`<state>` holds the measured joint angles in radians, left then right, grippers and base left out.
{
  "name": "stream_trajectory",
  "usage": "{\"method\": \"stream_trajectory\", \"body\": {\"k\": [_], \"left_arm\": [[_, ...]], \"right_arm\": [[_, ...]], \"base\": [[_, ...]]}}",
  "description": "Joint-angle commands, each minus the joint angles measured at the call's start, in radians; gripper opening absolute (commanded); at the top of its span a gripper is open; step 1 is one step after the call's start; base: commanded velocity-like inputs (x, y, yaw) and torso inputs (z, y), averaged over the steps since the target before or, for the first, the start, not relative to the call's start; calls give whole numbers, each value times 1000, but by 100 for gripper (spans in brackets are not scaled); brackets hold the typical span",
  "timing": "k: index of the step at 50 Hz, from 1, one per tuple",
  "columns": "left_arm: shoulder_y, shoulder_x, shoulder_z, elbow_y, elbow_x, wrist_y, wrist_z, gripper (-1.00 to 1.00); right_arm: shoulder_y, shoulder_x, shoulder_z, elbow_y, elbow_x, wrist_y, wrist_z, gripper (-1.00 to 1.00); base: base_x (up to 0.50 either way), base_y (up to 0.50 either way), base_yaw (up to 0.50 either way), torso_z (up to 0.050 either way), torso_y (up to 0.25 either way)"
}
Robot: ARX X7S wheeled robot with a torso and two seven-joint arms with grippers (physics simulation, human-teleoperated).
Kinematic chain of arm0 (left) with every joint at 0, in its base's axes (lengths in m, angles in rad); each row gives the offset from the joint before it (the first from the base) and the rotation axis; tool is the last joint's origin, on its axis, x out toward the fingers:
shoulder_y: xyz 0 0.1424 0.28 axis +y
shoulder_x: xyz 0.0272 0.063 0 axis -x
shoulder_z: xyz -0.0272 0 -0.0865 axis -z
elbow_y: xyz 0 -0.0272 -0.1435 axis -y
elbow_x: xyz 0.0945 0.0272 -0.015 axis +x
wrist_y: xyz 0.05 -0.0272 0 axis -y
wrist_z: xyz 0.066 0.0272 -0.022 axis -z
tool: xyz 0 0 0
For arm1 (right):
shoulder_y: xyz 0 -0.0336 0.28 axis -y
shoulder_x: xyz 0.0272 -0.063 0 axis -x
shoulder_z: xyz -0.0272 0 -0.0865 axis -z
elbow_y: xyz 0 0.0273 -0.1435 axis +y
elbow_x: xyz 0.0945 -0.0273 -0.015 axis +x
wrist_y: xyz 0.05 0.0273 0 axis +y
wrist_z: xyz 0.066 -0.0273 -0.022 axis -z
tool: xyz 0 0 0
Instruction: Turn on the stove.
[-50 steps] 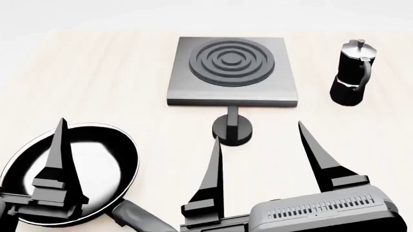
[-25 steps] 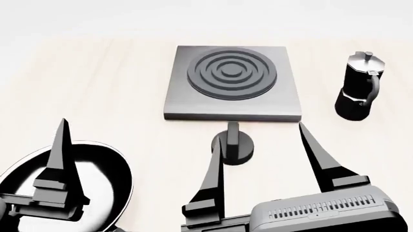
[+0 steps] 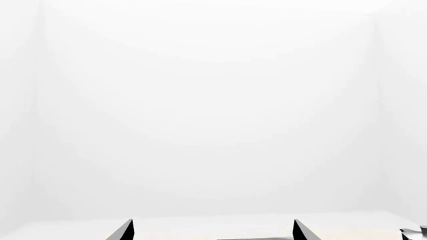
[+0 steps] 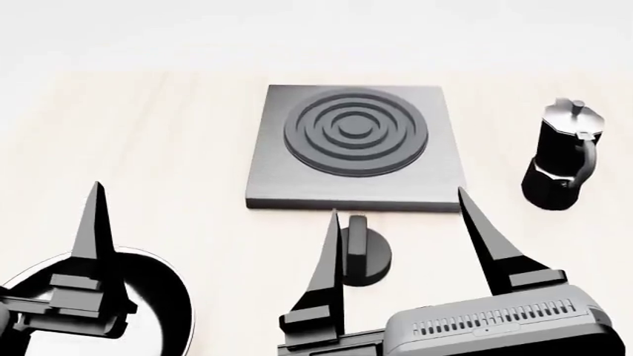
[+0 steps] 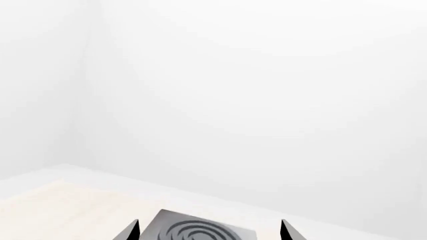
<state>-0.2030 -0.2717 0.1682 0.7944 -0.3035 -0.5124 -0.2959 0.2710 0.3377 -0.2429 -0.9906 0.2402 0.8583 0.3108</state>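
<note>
The stove (image 4: 296,178) is a grey square slab with dark burner rings (image 4: 353,132), lying mid-table in the head view. Its black round knob (image 4: 368,254) sits just in front of the slab. My right gripper (image 4: 398,204) is open, and one of its fingers (image 4: 327,267) covers the knob's left edge. In the right wrist view the right gripper (image 5: 209,231) frames the stove (image 5: 160,225) between wide-set tips. My left gripper (image 3: 212,231) is open with nothing between its fingers, and one left finger (image 4: 92,222) stands over the frying pan.
A black frying pan (image 4: 158,297) lies at the front left, partly under my left arm. To the right of the stove stands a black moka pot (image 4: 559,159). The table is pale wood (image 4: 148,148), with white walls behind.
In the head view the stove, knob and moka pot have slid lower and closer. The pan has drifted toward the bottom left corner. Both grippers keep their places and stay open.
</note>
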Motion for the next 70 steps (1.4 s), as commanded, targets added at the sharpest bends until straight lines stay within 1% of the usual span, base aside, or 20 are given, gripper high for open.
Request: {"method": "stream_trajectory", "body": {"k": [1, 58, 63, 70], "left_arm": [[-1, -5, 4, -4, -5, 5, -7, 100], [-6, -32, 19, -6, -25, 15, -39, 100], [-7, -34, 17, -4, -31, 14, -42, 100], [-6, -38, 17, 4, -34, 14, -46, 100]], "right_arm": [[2, 6, 0, -1, 9, 0, 7, 100], [10, 30, -16, 4, 38, -13, 46, 100], [0, 31, -13, 24, 38, -40, 44, 100], [3, 27, -20, 41, 45, -35, 45, 100]], "base": [[168, 0, 0, 0, 0], [170, 0, 0, 0, 0], [32, 0, 0, 0, 0], [0, 0, 0, 0, 0]]}}
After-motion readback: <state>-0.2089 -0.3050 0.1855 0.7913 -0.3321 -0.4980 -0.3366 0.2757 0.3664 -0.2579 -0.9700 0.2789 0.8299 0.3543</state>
